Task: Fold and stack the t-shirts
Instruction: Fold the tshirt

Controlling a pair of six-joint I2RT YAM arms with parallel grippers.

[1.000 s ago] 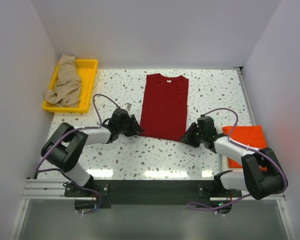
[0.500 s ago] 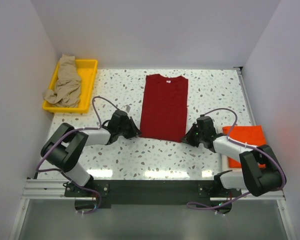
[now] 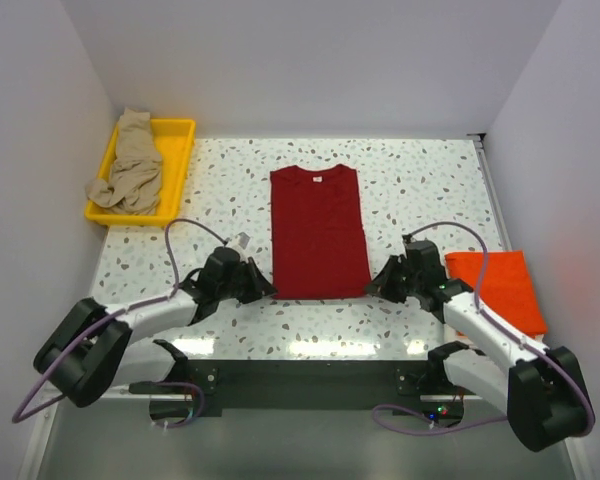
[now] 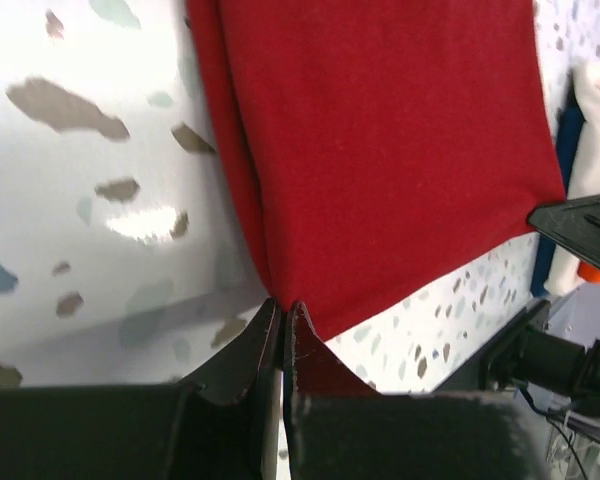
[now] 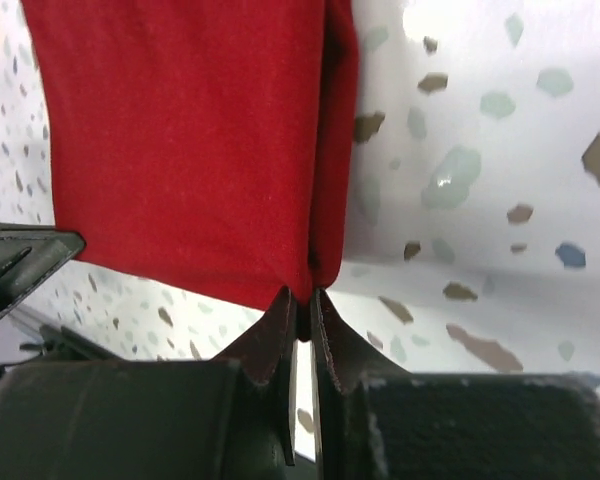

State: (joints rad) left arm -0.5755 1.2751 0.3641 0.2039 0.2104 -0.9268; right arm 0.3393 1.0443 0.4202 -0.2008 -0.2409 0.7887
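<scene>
Both just clamped: left tool (image 4: pixel 283 312) and right tool (image 5: pixel 302 300) each pinch a near hem corner of the dark red t-shirt (image 3: pixel 318 232), now dragged nearer on the tabletop (image 3: pixel 425 185). Hem-to-collar fold looks next.

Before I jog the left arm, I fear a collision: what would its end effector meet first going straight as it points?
The dark red t-shirt: the left end effector is shut on its near corner, so it would bunch that cloth. The right end effector seems roughly opposite beyond.
</scene>
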